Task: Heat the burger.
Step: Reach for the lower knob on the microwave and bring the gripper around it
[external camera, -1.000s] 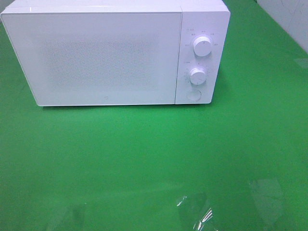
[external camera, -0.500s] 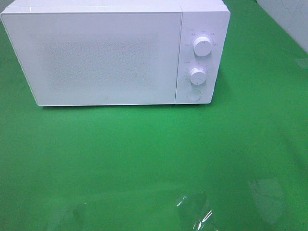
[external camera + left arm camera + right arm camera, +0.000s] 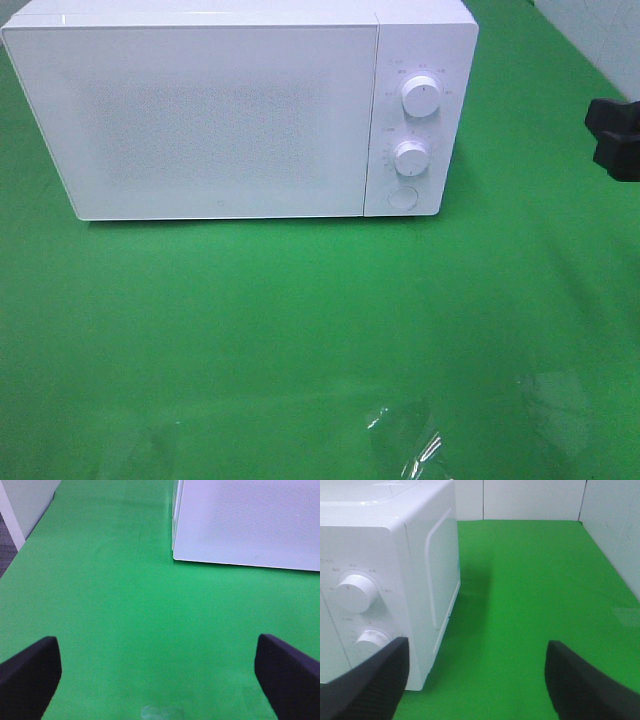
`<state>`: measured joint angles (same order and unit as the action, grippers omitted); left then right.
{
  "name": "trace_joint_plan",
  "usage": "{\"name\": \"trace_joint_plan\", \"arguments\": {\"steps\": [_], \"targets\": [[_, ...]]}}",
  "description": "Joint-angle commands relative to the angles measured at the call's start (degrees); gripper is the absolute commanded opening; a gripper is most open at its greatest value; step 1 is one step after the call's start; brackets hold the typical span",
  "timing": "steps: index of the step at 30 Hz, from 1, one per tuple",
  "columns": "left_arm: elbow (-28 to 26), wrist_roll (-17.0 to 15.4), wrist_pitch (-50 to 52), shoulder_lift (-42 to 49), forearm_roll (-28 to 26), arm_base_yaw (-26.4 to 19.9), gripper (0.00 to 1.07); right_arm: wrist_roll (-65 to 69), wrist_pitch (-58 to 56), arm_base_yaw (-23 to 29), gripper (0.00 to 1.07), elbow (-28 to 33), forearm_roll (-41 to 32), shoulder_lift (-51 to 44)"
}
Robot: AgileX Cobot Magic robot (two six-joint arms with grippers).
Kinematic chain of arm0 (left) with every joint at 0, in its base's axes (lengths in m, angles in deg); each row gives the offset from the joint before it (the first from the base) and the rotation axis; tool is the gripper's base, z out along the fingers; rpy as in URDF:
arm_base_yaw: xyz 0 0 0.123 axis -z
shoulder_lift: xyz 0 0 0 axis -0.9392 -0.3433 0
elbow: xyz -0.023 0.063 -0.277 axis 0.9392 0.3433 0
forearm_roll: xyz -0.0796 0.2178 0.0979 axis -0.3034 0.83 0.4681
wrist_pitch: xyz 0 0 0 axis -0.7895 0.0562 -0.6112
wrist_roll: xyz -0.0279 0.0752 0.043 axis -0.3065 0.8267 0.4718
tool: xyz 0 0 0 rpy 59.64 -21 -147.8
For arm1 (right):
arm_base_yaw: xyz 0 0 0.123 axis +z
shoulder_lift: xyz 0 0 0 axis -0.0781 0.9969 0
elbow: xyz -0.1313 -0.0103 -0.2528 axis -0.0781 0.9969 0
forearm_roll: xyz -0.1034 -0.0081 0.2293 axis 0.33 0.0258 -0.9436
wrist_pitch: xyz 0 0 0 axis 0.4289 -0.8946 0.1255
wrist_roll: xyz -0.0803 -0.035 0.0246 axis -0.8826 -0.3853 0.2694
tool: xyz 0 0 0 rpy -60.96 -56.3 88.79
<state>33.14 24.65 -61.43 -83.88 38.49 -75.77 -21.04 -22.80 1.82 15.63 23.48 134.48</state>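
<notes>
Looking down from up high, one camera sees a white microwave (image 3: pixel 220 110) sitting on the green surface (image 3: pixel 300 330). Its door (image 3: pixel 200 120) is shut. Beside the door are a top knob (image 3: pixel 421 97), a lower knob (image 3: pixel 411 157) and a round button (image 3: pixel 402 198). At the right edge of this view a bit of the black right claw (image 3: pixel 614 138) shows, apart from the microwave.

The right wrist camera shows things the high one does not. It sees the microwave's side wall (image 3: pixel 442 565) and a white wall (image 3: pixel 530 500) at the far end of the surface. The right claw's two black fingers (image 3: pixel 370 680) stand wide apart. Only green surface lies between them, so this claw holds nothing. One finger is near the knobs.

Only the left wrist camera shows the left claw (image 3: pixel 156 642). It is spread wide too, with bare green between its tips, and it holds nothing. A lower corner of the microwave's door side lies ahead of it.

No view shows the burger. I cannot tell where it is, or how near it lies to either claw.
</notes>
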Motion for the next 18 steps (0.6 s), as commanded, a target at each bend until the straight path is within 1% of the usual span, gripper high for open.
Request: {"name": "trace_joint_plan", "arguments": {"steps": [1, 2, 3, 4, 5, 6, 7, 8, 9, 10, 11, 12, 13, 14, 15, 16, 17, 18], "targets": [[0.17, -0.17, 0.46, 1.32, -0.29, -0.17, 0.97, -8.14, 7.22, 0.11, 0.73, 0.06, -7.91, 5.9], [0.17, -0.17, 0.46, 1.32, -0.29, -0.17, 0.97, -8.14, 7.22, 0.11, 0.73, 0.06, -7.91, 5.9], [0.17, -0.17, 0.46, 1.32, -0.29, -0.17, 0.97, -10.37, 9.28, 1.49, 0.73, 0.06, -11.23, 8.02], [0.17, -0.17, 0.46, 1.32, -0.29, -0.17, 0.97, -10.37, 9.28, 1.49, 0.73, 0.06, -11.23, 8.02], [0.17, -0.17, 0.46, 1.32, -0.29, -0.17, 0.97, -11.63, 10.2, 2.41, 0.73, 0.06, -12.72, 8.77], [0.17, -0.17, 0.46, 1.32, -0.29, -0.17, 0.97, -14.67, 11.92, 5.44, 0.73, 0.06, -15.93, 10.31], [0.17, -0.17, 0.46, 1.32, -0.29, -0.17, 0.97, -14.67, 11.92, 5.44, 0.73, 0.06, -15.93, 10.31], [0.17, -0.17, 0.46, 1.32, -0.29, -0.17, 0.97, -17.48, 13.87, 8.88, 0.73, 0.06, -20.34, 11.75], [0.17, -0.17, 0.46, 1.32, -0.29, -0.17, 0.97, -17.48, 13.87, 8.88, 0.73, 0.06, -20.34, 11.75], [0.17, -0.17, 0.46, 1.32, -0.29, -0.17, 0.97, -19.14, 15.93, 11.92, 0.73, 0.06, -24.81, 13.35], [0.17, -0.17, 0.46, 1.32, -0.29, -0.17, 0.97, -19.14, 15.93, 11.92, 0.73, 0.06, -24.81, 13.35], [0.17, -0.17, 0.46, 1.32, -0.29, -0.17, 0.97, -20.17, 17.25, 13.18, 0.73, 0.06, -26.41, 13.87], [0.17, -0.17, 0.46, 1.32, -0.29, -0.17, 0.97, -21.43, 19.77, 16.39, 0.73, 0.06, -30.02, 15.07], [0.17, -0.17, 0.46, 1.32, -0.29, -0.17, 0.97, -21.43, 19.77, 16.39, 0.73, 0.06, -30.02, 15.07], [0.17, -0.17, 0.46, 1.32, -0.29, -0.17, 0.97, -21.94, 22.06, 19.42, 0.73, 0.06, -32.54, 15.76], [0.17, -0.17, 0.46, 1.32, -0.29, -0.17, 0.97, -21.94, 22.06, 19.42, 0.73, 0.06, -32.54, 15.76], [0.17, -0.17, 0.46, 1.32, -0.29, -0.17, 0.97, -22.17, 24.87, 22.8, 0.73, 0.06, -35.75, 16.56], [0.17, -0.17, 0.46, 1.32, -0.29, -0.17, 0.97, -22.29, 26.3, 24.47, 0.73, 0.06, -37.53, 17.02]]}}
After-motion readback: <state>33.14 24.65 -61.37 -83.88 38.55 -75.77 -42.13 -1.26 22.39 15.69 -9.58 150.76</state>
